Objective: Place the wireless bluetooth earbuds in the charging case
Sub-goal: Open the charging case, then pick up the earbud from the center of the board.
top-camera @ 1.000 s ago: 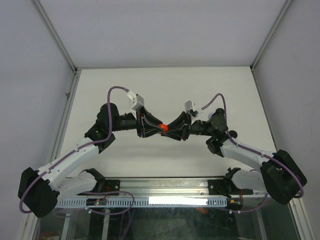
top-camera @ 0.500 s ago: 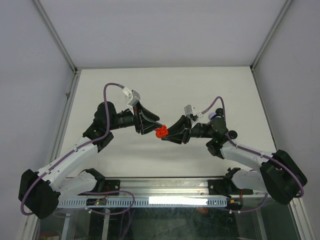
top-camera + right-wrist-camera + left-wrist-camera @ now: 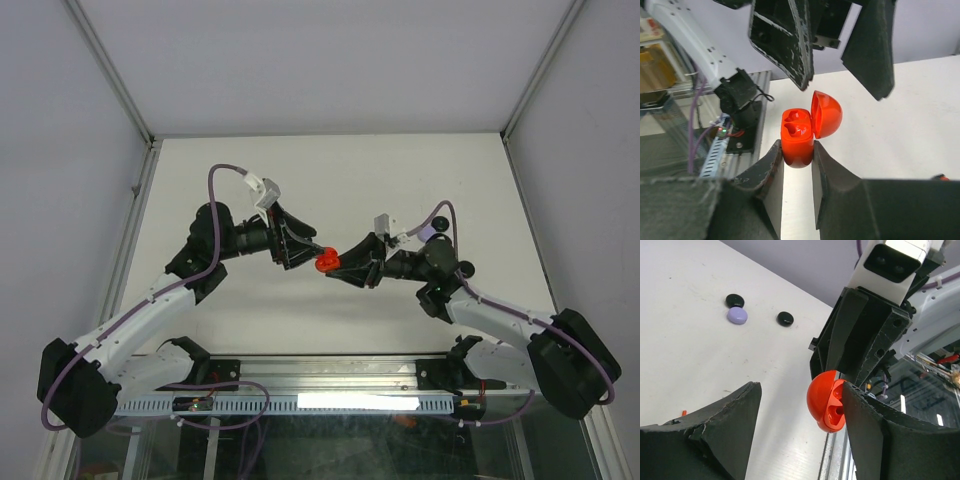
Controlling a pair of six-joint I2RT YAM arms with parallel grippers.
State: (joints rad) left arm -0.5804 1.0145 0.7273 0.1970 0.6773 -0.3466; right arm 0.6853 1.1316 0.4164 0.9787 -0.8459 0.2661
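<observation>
A red charging case (image 3: 799,137) with its lid (image 3: 826,114) swung open is held in the air by my right gripper (image 3: 798,150), which is shut on its lower body. Its two cavities show glossy red. In the top view the case (image 3: 325,262) hangs mid-table between both grippers. My left gripper (image 3: 802,387) is open, and the case (image 3: 824,401) sits between its fingers close to the right finger (image 3: 875,430). From the right wrist view the left gripper (image 3: 845,90) stands just above the lid. A tiny red piece (image 3: 684,413), perhaps an earbud, lies on the table.
Two black round cases (image 3: 735,300) (image 3: 785,318) and a lavender one (image 3: 737,315) lie on the white table beyond the right arm. The metal rail (image 3: 330,385) with cables runs along the near edge. Grey walls close in the table.
My left gripper has let go at the case and drawn back a little to the left, jaws open. The red case's lid now stands open. The right gripper still holds the case.
</observation>
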